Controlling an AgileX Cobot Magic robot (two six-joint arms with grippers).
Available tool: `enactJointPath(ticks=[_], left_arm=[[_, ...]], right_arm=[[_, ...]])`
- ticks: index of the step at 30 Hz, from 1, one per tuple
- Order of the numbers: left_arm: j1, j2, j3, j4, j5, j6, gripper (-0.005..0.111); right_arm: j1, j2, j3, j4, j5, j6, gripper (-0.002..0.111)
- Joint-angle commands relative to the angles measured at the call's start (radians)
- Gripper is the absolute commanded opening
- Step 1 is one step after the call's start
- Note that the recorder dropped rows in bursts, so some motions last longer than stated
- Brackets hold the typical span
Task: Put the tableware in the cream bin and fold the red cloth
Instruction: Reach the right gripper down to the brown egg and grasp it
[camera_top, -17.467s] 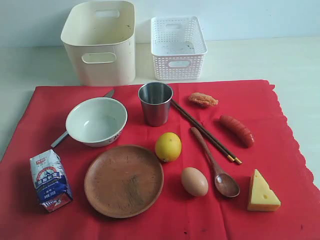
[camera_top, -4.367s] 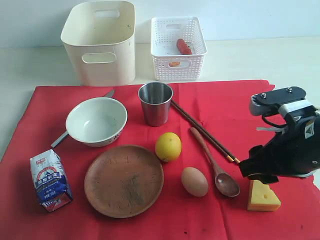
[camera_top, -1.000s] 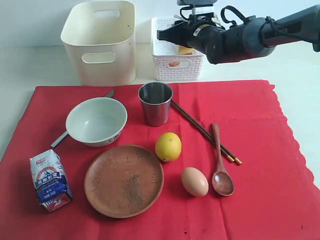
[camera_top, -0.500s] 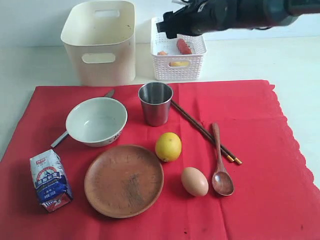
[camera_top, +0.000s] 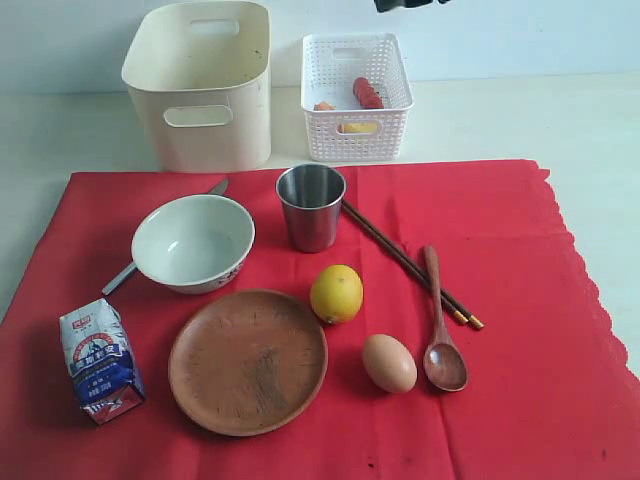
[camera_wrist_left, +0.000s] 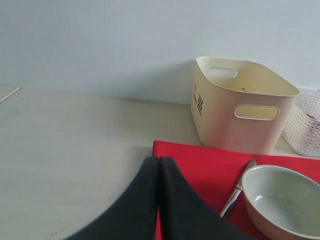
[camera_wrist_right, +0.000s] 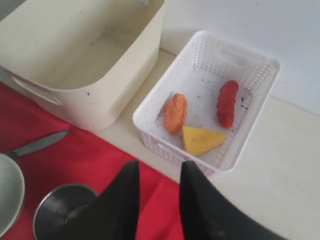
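Observation:
The red cloth lies flat under the tableware: a white bowl, a steel cup, a brown plate, a wooden spoon, dark chopsticks and a knife partly under the bowl. The cream bin stands behind the cloth with nothing in it. My right gripper hangs open and holds nothing, high over the cloth's back edge in front of the white basket. My left gripper is shut and holds nothing, near the cloth's corner, short of the bowl.
The white lattice basket beside the bin holds cheese, a sausage and an orange piece. A lemon, an egg and a milk carton sit on the cloth. A bit of the right arm shows at the top edge.
The right arm has risen from over the white basket and almost left the exterior view. The cheese it carried now lies in the basket.

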Motion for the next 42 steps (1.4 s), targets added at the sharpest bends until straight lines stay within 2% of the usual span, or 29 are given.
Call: enactJointPath(ticks=[1, 3, 9, 18, 25, 28, 34, 38, 42], left_arm=[[0.001, -0.007, 0.000, -0.008, 0.001, 0.000, 0.003], [0.001, -0.007, 0.000, -0.008, 0.001, 0.000, 0.003], [0.001, -0.007, 0.000, -0.008, 0.001, 0.000, 0.003], [0.001, -0.007, 0.000, -0.008, 0.001, 0.000, 0.003], [0.001, -0.007, 0.000, -0.008, 0.001, 0.000, 0.003], [0.001, -0.007, 0.000, -0.008, 0.001, 0.000, 0.003], [0.001, -0.007, 0.000, -0.008, 0.001, 0.000, 0.003], [0.001, -0.007, 0.000, -0.008, 0.001, 0.000, 0.003], [0.001, -0.007, 0.000, -0.008, 0.001, 0.000, 0.003]], right_arm=[[-0.004, -0.102, 0.159, -0.006, -0.066, -0.010, 0.008], [-0.004, -0.151, 0.237, 0.004, -0.116, -0.010, 0.000], [0.008, -0.311, 0.466, 0.114, -0.171, -0.048, 0.000], [0.164, -0.401, 0.682, 0.114, -0.180, -0.062, 0.000], [0.255, -0.401, 0.769, 0.114, -0.182, -0.059, 0.001], [0.289, -0.384, 0.792, 0.113, -0.186, -0.059, 0.008], [0.346, -0.288, 0.799, 0.112, -0.189, -0.059, 0.033], [0.346, -0.214, 0.799, 0.099, -0.200, -0.059, 0.049], [0.346, -0.155, 0.799, 0.094, -0.223, -0.059, 0.059]])
